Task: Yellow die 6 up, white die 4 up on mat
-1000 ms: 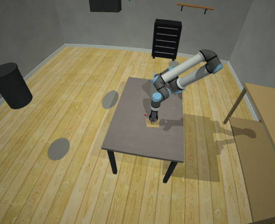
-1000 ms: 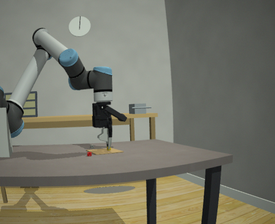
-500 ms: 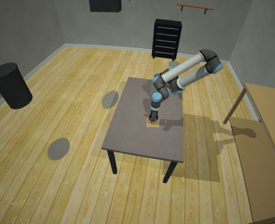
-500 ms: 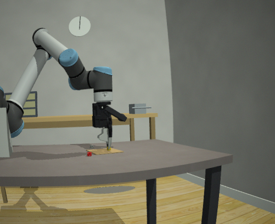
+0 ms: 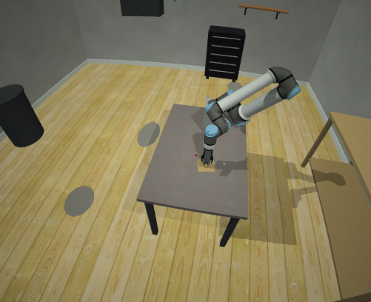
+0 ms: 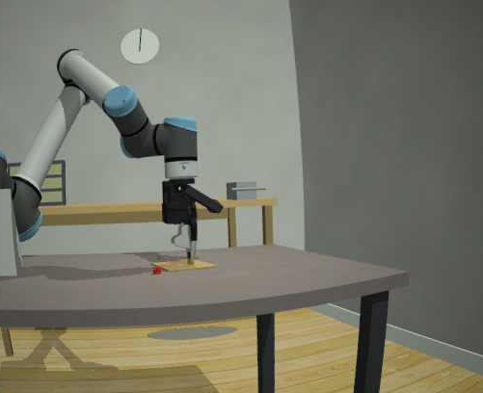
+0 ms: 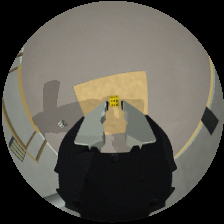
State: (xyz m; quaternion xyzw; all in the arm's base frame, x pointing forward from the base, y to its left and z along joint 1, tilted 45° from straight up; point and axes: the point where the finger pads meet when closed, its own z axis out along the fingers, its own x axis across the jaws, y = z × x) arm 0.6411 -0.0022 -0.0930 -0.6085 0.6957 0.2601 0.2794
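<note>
Top view: high above the desk point(image 5: 169, 178) point(image 6: 268, 284) point(image 7: 95, 40), steeply downward, far enough for floor point(image 5: 95, 255) and walls
Exterior view: beside the desk, just above its top, roughly level, nearer
Wrist view: at the gripper point(image 5: 206, 163) point(image 6: 191, 260) point(image 7: 114, 101), looking past its fingers, closest
Shared by top and exterior: arm point(image 5: 248, 90) point(image 6: 92, 77), desk, mat point(image 5: 201, 169) point(image 6: 205, 265) point(image 7: 135, 82)

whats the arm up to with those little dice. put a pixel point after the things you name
The robot arm has its gripper point(image 5: 206, 164) point(image 6: 191, 260) point(image 7: 114, 101) down over the tan mat point(image 5: 201, 169) point(image 6: 207, 266) point(image 7: 135, 82), its fingertips at the yellow die point(image 5: 206, 166) point(image 7: 114, 101); I can't tell whether they grip it. The white die point(image 5: 224, 163) point(image 6: 161, 257) point(image 7: 62, 124) and the red die point(image 5: 195, 155) point(image 6: 157, 271) lie off the mat on the table, so the white one has yet to be placed.
</note>
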